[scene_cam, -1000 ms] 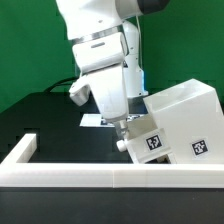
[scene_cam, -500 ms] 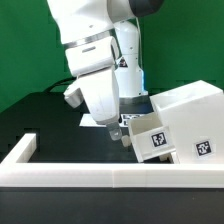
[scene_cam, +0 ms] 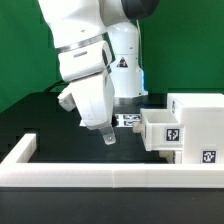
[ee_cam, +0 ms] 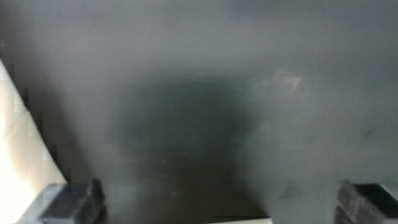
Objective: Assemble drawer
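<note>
The white cube-shaped drawer housing (scene_cam: 196, 128) stands upright on the black table at the exterior view's right, with tags on its front. A smaller white tray (scene_cam: 160, 127) with a tag sticks out of its upper left side. My gripper (scene_cam: 108, 137) hangs over the table to the left of the tray, apart from it. In the wrist view its two dark fingertips (ee_cam: 75, 203) stand far apart with only bare black table between them, so it is open and empty. A second tray, pushed in, shows below the first.
A long low white wall (scene_cam: 80, 174) edges the table's front, with a short return (scene_cam: 24, 148) at the left. The marker board (scene_cam: 128, 119) lies behind the gripper, near the arm's base. A green backdrop stands behind.
My gripper has moved slightly down and to the left. The housing, tilted before, now stands level on the table further right.
</note>
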Robot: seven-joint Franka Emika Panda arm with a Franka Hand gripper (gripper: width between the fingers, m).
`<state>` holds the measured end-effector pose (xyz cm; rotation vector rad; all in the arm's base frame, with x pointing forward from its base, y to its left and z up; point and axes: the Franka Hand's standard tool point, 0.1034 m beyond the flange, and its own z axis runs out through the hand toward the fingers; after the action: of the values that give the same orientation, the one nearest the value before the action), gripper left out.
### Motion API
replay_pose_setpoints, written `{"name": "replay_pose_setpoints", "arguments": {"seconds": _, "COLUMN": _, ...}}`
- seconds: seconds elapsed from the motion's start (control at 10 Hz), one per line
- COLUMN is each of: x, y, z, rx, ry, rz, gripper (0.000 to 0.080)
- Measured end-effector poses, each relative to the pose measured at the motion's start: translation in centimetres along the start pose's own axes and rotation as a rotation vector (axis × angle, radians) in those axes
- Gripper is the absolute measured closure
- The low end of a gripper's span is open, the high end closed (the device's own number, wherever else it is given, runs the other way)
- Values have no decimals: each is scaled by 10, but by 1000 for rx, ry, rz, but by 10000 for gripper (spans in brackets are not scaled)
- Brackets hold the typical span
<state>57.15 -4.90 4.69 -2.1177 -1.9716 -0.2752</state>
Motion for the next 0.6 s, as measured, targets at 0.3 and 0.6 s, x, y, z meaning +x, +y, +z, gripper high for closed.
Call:
{"name": "replay_pose_setpoints", "arguments": {"seconds": 0.3, "x": 35, "y": 6, "z": 6, "rx": -18, "ry": 6, "rz": 32, "gripper": 151}}
{"name": "replay_pose_setpoints", "arguments": {"seconds": 0.6, "x": 43, "y": 4, "z": 3, "rx": -70, "ry": -63, "rz": 32, "gripper": 151}}
